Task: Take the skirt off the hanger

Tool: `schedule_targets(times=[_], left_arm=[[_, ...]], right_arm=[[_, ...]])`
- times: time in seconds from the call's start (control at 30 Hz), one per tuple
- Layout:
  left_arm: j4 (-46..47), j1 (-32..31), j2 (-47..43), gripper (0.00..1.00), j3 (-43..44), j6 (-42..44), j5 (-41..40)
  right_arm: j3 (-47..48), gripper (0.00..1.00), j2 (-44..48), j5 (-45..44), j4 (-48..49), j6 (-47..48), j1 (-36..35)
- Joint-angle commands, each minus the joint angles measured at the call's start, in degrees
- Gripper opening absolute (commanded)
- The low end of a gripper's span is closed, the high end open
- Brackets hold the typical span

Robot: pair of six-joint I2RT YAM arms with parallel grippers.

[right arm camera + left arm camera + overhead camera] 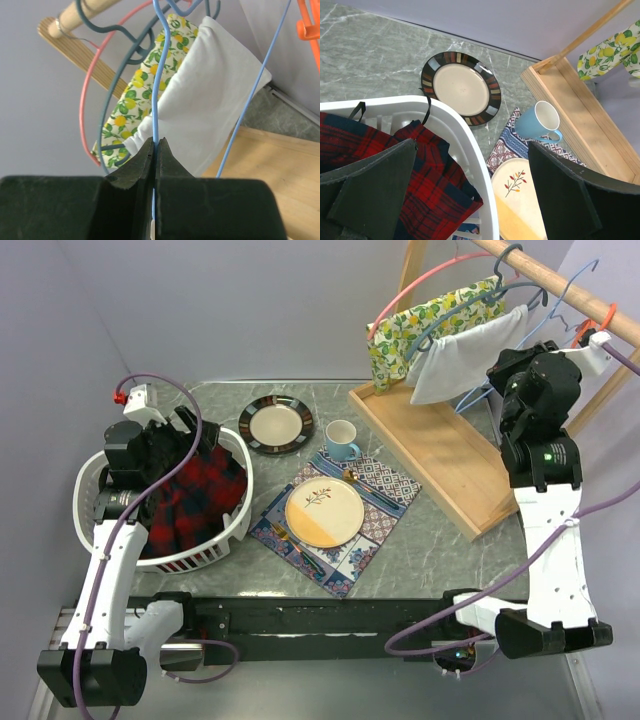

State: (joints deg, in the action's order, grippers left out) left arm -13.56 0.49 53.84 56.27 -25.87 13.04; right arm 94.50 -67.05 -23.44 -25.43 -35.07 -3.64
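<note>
Skirt [195, 495] in red-and-navy plaid is lying heaped in a white slatted plastic basket [236, 531] at the left of the grey marbled table [440, 560], on no hanger. The left gripper [471, 145] is hanging over the basket with its fingers spread wide and gripping nothing. Its wrist camera is showing what the overhead view hides: two black loops of the skirt draped at the basket's rim. That camera also shows a round dark-rimmed plate [461, 87] and a blue mug [537, 122] beyond.

At the right, the right gripper [156, 145] is raised beside the wooden rail [560, 280]. From above its fingers are hidden. Only the right wrist camera is showing them pressed together, pinching the wire of a thin light-blue hanger [157, 100]. A pink wire hanger [85, 100], a teal hanger [120, 75], a lemon-print cloth [125, 110] and a white cloth [210, 100] are hanging behind it.
</note>
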Motion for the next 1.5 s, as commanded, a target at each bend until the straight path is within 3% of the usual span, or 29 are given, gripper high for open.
schedule_targets(times=[0.0, 0.43, 0.93, 1.13, 1.27, 1.37, 1.4, 1.47], left_arm=[[1.79, -0.14, -0.67, 0.99, -0.02, 1.17, -0.65], [1.7, -0.14, -0.85, 0.99, -0.02, 1.43, -1.0], [1.43, -0.23, -1.02, 0.99, -0.02, 1.7, -1.87], [1.35, -0.23, -1.11, 0.99, -0.02, 1.79, -2.14], [1.35, -0.14, -0.93, 0.99, 0.07, 1.79, -2.05], [1.26, -0.14, -1.11, 0.99, 0.07, 1.87, -2.23], [1.34, -0.23, -1.37, 0.99, -0.02, 1.96, -2.14], [1.35, -0.14, -1.46, 0.99, -0.02, 1.87, -2.31]], right_arm=[[1.92, 0.0, -0.45, -1.17, 0.21, -0.79, 1.53], [2.54, 0.0, -3.44, 3.4, -3.13, -3.87, 6.19], [6.48, 0.0, -5.28, 2.17, -7.08, -4.56, 7.15], [-1.33, 0.0, -2.57, 4.02, -4.63, -6.15, 7.24], [-0.64, 0.0, -1.95, 4.63, -5.5, -5.45, 7.24], [1.21, 0.11, -0.99, 5.6, -6.73, -4.22, 7.33], [1.56, 0.22, -0.55, 6.03, -7.0, -3.87, 7.24], [2.53, 0.35, 1.12, 7.35, -8.75, -2.81, 7.33]])
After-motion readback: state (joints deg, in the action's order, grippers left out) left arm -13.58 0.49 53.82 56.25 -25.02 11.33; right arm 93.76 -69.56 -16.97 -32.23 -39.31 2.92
